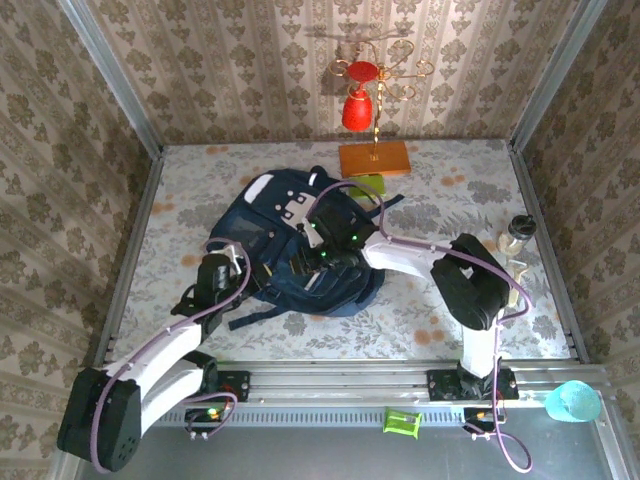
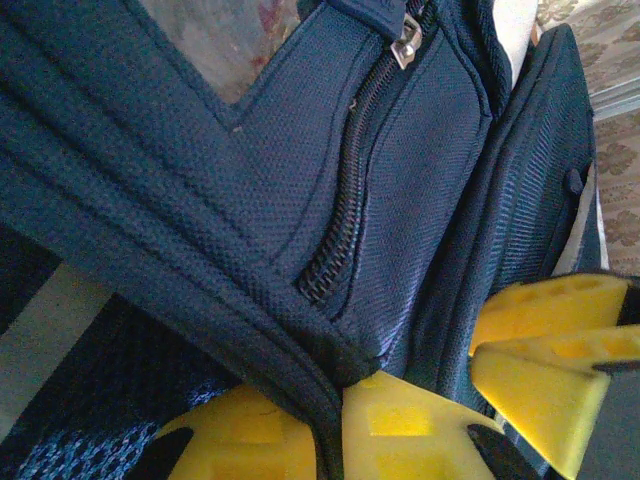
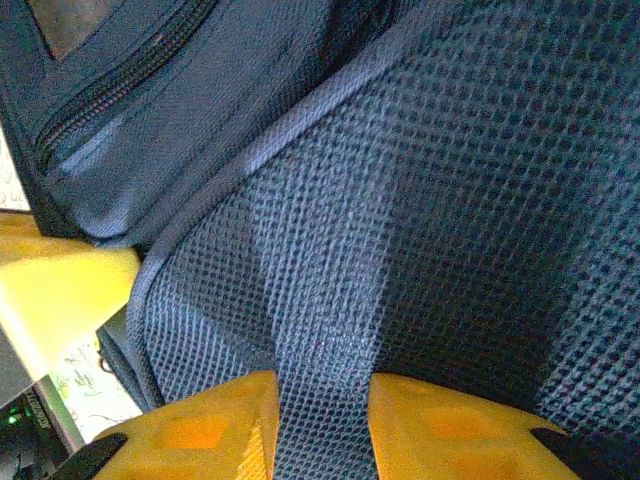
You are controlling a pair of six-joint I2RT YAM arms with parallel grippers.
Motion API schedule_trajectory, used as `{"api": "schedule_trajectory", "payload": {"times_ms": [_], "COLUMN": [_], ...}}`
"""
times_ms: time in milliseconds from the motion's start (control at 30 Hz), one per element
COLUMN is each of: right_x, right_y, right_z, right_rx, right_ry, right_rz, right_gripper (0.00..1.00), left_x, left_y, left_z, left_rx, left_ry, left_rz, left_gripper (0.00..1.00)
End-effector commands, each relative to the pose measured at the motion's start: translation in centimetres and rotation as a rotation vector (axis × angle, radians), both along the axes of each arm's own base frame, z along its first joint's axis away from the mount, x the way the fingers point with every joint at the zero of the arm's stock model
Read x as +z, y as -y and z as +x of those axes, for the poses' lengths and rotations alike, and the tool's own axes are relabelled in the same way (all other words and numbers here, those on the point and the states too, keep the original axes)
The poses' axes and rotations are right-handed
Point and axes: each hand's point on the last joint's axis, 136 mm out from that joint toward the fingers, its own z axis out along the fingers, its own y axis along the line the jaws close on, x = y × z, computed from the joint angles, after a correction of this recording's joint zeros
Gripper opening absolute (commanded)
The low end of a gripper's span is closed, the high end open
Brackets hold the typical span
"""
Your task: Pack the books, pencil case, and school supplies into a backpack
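Fingers [image 2: 410, 430] pinch the backpack [image 2: 400, 200]: left gripper [image 2: 325, 425] on a seam [image 2: 300, 360], right gripper [image 3: 320, 435] on mesh [image 3: 330, 300]; uneven pulling may slip either hold

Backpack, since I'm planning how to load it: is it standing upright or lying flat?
Lying flat. The top view shows the backpack spread across the table, straps trailing beside it.

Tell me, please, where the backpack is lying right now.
In the top view, the backpack lies in the middle of the table, slightly left, just in front of the orange slab and a small green piece.
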Motion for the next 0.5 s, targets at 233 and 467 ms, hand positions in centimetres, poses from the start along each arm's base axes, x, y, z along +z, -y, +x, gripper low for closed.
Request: {"api": "schedule_trajectory", "payload": {"times_ms": [233, 467], "right_x": [-0.5, 0.8], "right_y": [-1.4, 0.6], "right_z": [3.6, 3.4], "right_rx": [0.096, 0.06], "right_ry": [0.069, 0.088], "right_rz": [0.008, 0.008], "right_gripper": [0.32, 0.32], "left_x": [0.1, 0.0], "left_y": [2.6, 1.6], "left_z": [-1.4, -0.9], "left_rx": [-0.121, -0.082], "left_ry": [-0.029, -0.026], "left_rz": [-0.039, -0.02], "left_gripper": [0.12, 0.33]}}
